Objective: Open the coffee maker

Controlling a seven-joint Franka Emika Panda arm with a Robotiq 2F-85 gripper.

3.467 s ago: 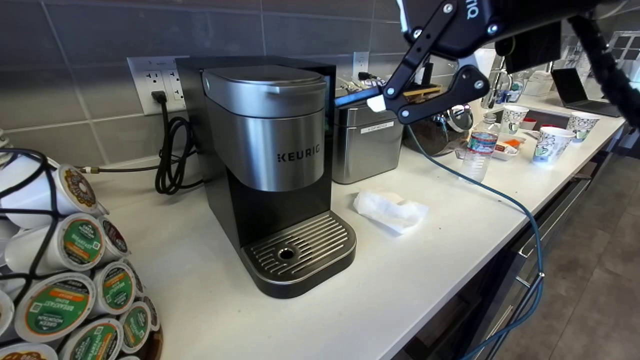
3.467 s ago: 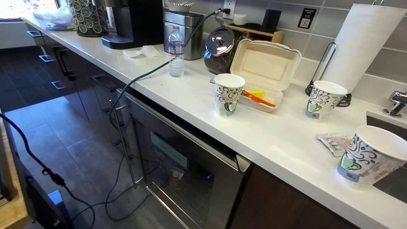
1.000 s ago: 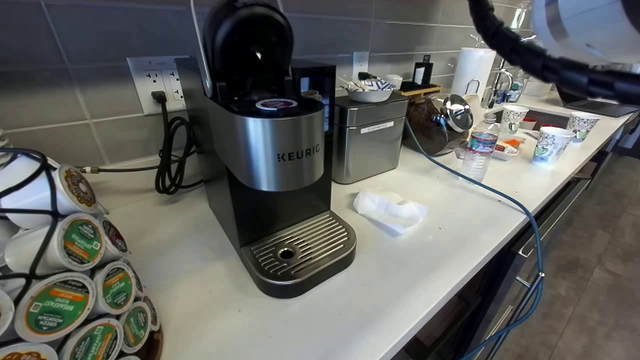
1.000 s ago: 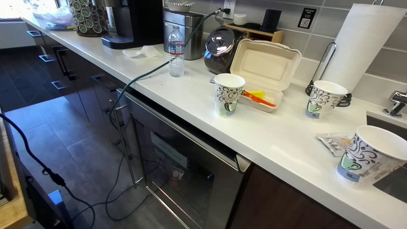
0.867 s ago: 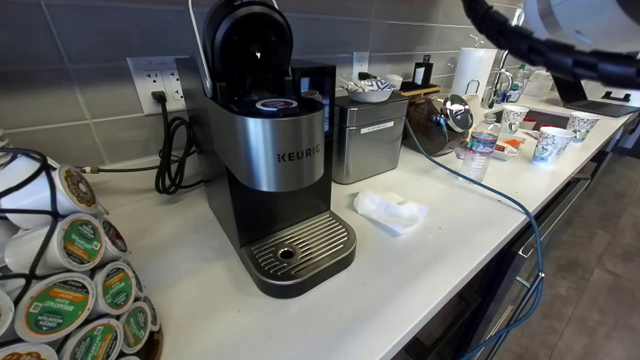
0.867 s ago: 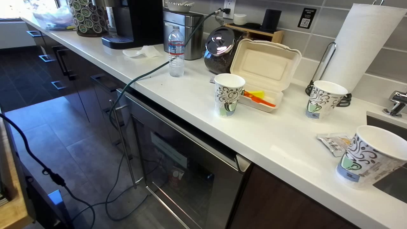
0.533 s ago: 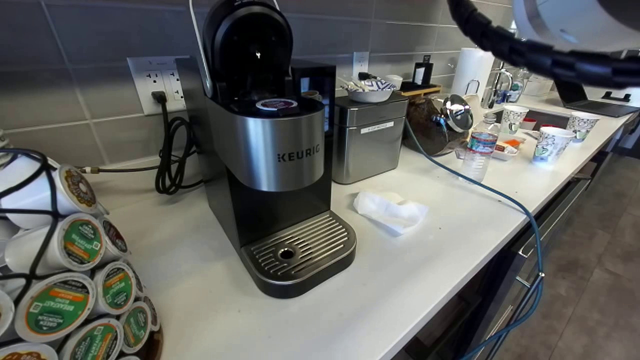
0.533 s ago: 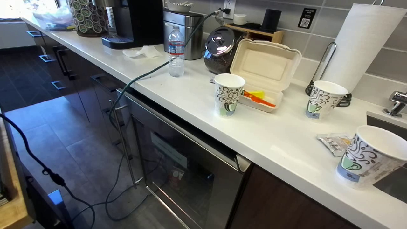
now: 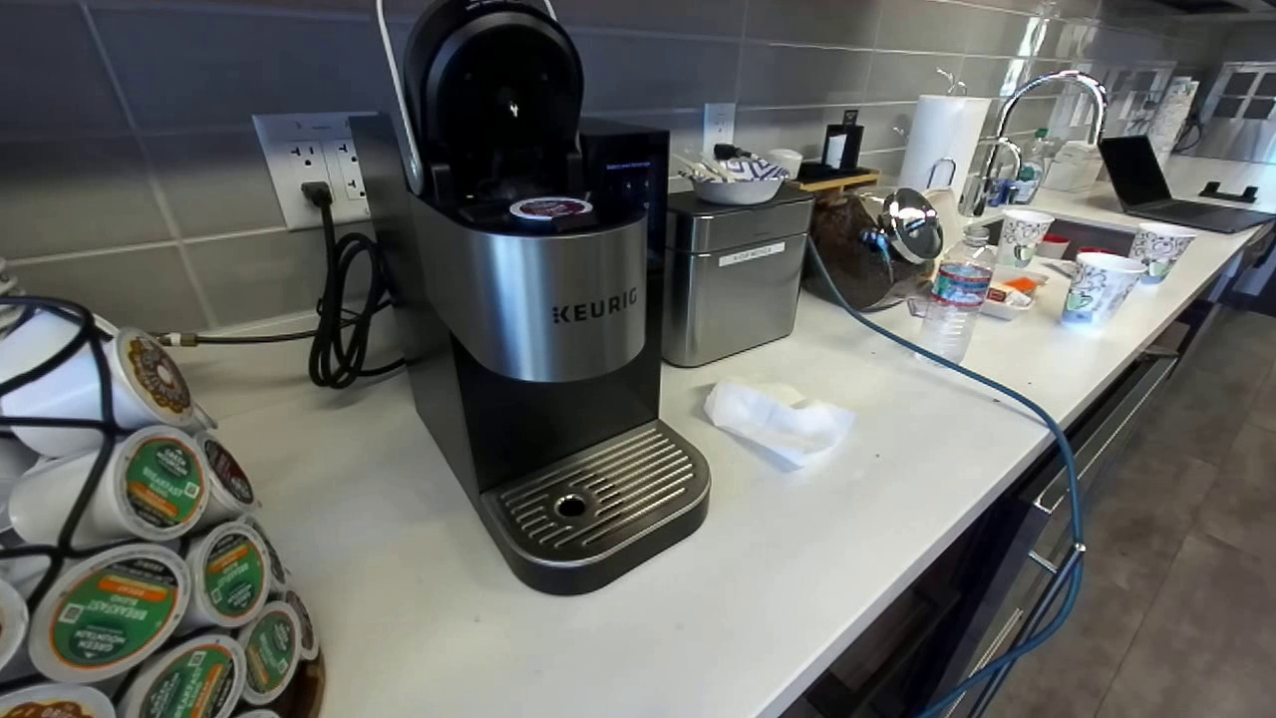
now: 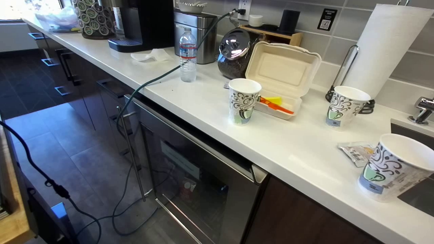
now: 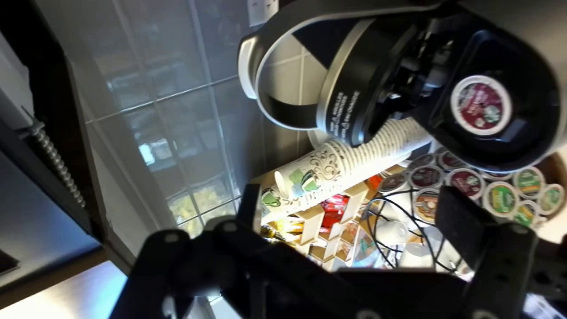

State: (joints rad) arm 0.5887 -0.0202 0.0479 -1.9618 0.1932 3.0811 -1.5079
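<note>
The coffee maker (image 9: pixel 558 309) is a black and brushed-silver Keurig on the white counter; it also shows in an exterior view (image 10: pixel 156 27), its top cut off. Its black lid (image 9: pixel 493 100) is raised upright and the silver handle stands up behind it. A pod (image 9: pixel 550 207) with a dark red label sits in the top. In the wrist view the raised lid (image 11: pixel 345 102) and the pod (image 11: pixel 481 105) are at the upper right. My gripper (image 11: pixel 354 212) is open with nothing between its fingers. It is out of both exterior views.
A pod basket (image 9: pixel 150 519) stands left of the coffee maker. A silver box (image 9: pixel 738 289) with a bowl on top stands to its right. A crumpled napkin (image 9: pixel 778 419), water bottle (image 9: pixel 957 299) and blue cable (image 9: pixel 997 389) lie beyond. Stacked paper cups (image 11: pixel 332 177) show behind.
The lid was shut with the gripper beside it 3.5 s ago; it is now raised, showing the pod. The arm has left the exterior view. The machine's screen now shows text.
</note>
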